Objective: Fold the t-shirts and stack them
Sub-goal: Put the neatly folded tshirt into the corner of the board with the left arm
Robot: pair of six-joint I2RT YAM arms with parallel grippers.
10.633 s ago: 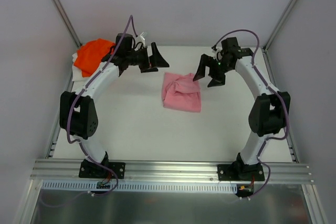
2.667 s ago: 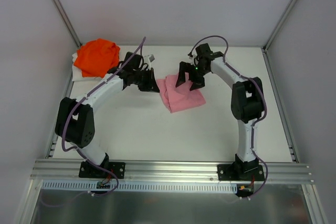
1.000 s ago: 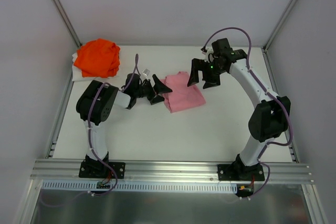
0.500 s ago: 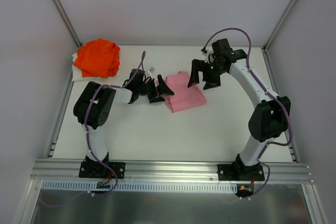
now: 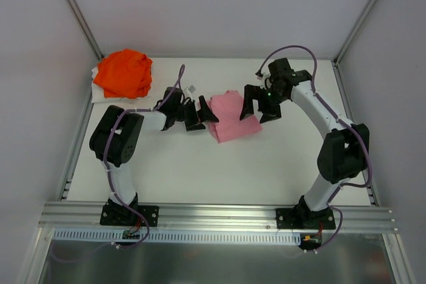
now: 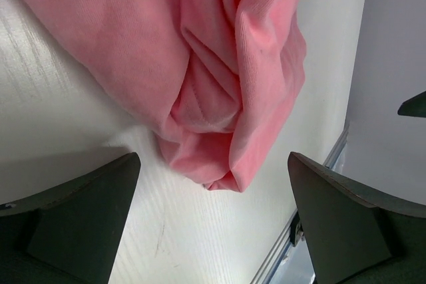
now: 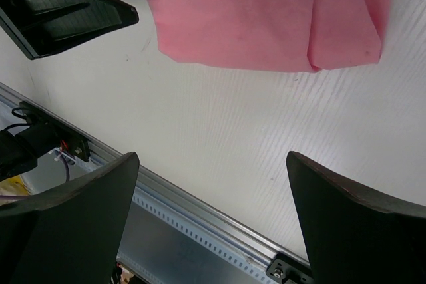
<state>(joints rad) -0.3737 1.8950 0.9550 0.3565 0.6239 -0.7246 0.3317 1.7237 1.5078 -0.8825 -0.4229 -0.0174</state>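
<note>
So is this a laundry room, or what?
Most likely a robot test booth in a lab, not a home. Two robot arms are bolted to a metal rail beside a white table, plain panels wall it in, and the pink t-shirt and orange t-shirt look like practice pieces.

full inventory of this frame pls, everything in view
pink t-shirt: one, light pink, folded, mid-table between the grippers
orange t-shirt: one, bright orange, bunched, far left corner
white item: one, white, under the orange t-shirt, mostly hidden
table: one, white
rail: one, silver, near edge, carries both arm bases
left gripper: one, black, open, empty, at the pink t-shirt's left edge
right gripper: one, black, open, empty, at its right edge
</note>
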